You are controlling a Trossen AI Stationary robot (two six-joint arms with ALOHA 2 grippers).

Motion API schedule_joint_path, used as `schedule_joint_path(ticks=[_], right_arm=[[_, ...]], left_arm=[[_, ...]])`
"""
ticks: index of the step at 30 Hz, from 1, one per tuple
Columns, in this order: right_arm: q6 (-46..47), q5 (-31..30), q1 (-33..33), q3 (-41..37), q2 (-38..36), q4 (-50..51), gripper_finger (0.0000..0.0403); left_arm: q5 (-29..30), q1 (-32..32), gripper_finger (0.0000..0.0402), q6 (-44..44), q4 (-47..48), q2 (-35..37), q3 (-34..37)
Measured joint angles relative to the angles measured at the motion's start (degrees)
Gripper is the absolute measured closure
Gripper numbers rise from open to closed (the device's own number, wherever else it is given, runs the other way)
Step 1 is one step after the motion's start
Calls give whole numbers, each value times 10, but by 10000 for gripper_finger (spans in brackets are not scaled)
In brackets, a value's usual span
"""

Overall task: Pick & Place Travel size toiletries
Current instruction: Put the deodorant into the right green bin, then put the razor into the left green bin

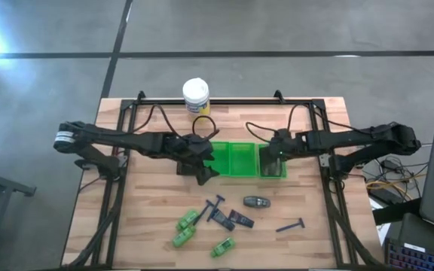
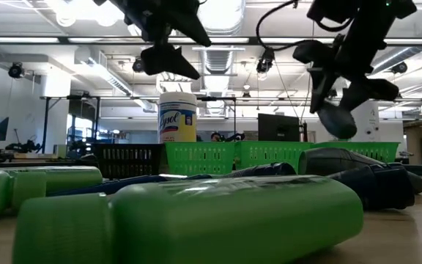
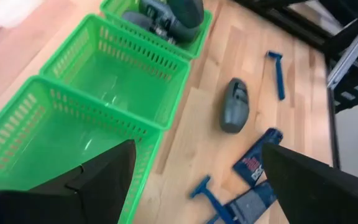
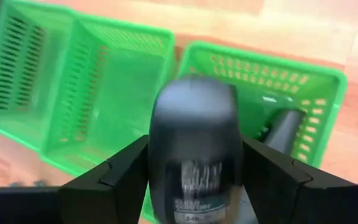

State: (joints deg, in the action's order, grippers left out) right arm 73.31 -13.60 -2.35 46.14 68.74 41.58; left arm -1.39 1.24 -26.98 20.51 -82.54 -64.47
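My right gripper (image 4: 194, 177) is shut on a grey oblong tube (image 4: 194, 137) above the right-hand green bin (image 1: 272, 167), where another grey tube (image 4: 284, 127) lies. My left gripper (image 3: 197, 155) is open and empty, hovering at the near edge of the left-hand green bin (image 3: 36, 130). On the table nearer me lie a grey tube (image 1: 256, 201), dark blue razors (image 1: 215, 205) (image 1: 291, 225), dark flat packets (image 1: 236, 219) and bright green little bottles (image 1: 186, 221) (image 1: 223, 246). All of these are flat on the wood. My right gripper pinches the grey tube by its two long sides (image 4: 163, 162), one finger (image 4: 123, 171) on each. The fingers come from above, pointing down. The tube is lifted clear over the right-hand bin and hangs tilted below the fingers (image 2: 339, 117).
Three green bins stand side by side mid-table, the middle one (image 1: 241, 158) bare inside. A black bin (image 2: 127, 158) shows left of them in the low view. A yellow jar with a white lid (image 1: 195, 96) stands at the far edge. Bare wood lies near the right edge.
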Motion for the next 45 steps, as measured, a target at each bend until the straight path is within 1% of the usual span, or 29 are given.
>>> schedule_joint_path(ticks=[6, 11, 14, 16, 18, 20, 22, 23, 24, 26, 28, 29, 32, 35, 39, 45], right_arm=[[-11, 15, 3, -5, 0, 1, 133], [-81, 25, 36, 12, -11, 27, 101], [-178, 45, 80, 20, -24, 52, 88], [-239, 86, 124, 20, -30, 60, 83], [-278, 128, 186, 20, -30, 67, 81], [-314, 151, 255, 18, -21, 72, 83], [-345, 157, 326, 16, -4, 82, 90], [-346, 157, 361, 16, 5, 83, 95], [-334, 157, 390, 16, 14, 79, 99], [-280, 156, 435, 17, 35, 77, 109], [-239, 155, 466, 17, 59, 71, 118], [-232, 153, 479, 18, 73, 64, 121], [-242, 150, 513, 22, 116, 40, 131], [-258, 154, 530, 23, 158, 12, 142], [-252, 149, 534, 24, 201, 10, 161], [-257, 145, 533, 24, 231, -10, 193]], left_arm=[[0, 0, 53, 13, 35, 0, 1], [2, 1, 55, 30, 78, 2, 1], [2, 1, 55, 43, 110, 4, 1], [-1, 3, 55, 56, 132, 4, 1], [-2, 6, 55, 72, 153, 4, 1], [-6, 8, 55, 86, 162, 4, 1], [-6, 8, 55, 93, 164, 4, 1], [-6, 8, 55, 94, 164, 4, 2], [-6, 8, 55, 95, 164, 4, 2], [-6, 8, 55, 101, 163, 4, 2], [-7, 8, 55, 106, 161, 4, 2], [-7, 8, 55, 106, 161, 4, 2], [-7, 8, 55, 107, 160, 4, 2], [-7, 8, 55, 106, 160, 4, 2], [-7, 8, 55, 99, 159, 4, 2], [-7, 8, 55, 89, 159, 4, 2]])
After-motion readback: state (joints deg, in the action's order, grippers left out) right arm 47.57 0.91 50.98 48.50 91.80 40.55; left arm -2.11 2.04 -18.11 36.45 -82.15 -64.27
